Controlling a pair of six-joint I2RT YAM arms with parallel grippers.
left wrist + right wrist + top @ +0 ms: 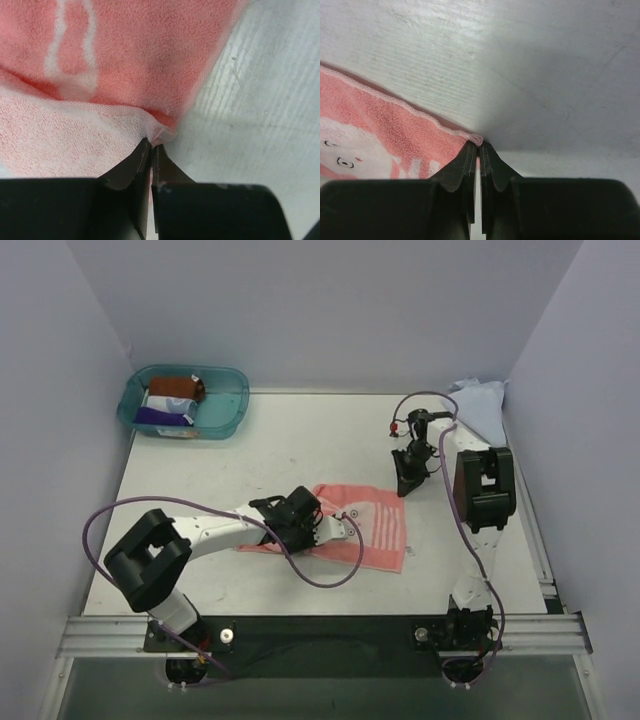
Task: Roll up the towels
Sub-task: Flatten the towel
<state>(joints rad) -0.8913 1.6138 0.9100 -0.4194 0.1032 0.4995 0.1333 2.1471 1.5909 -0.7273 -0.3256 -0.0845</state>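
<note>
I see the pink rectangular cloth towel (150, 55) as fuzzy, looped terry. The white tabletop (520, 60) beside it looks matt and finely streaked. The right gripper's black fingers (461, 172) at its corner look like smooth, dull plastic.

Pale lavender walls (320, 300) around a white table (300, 440), metal rail (100, 635) at front.

A teal see-through tub (224, 408) is sitting in the far left corner of the white table (300, 440), holding small bundles (176, 389).
</note>
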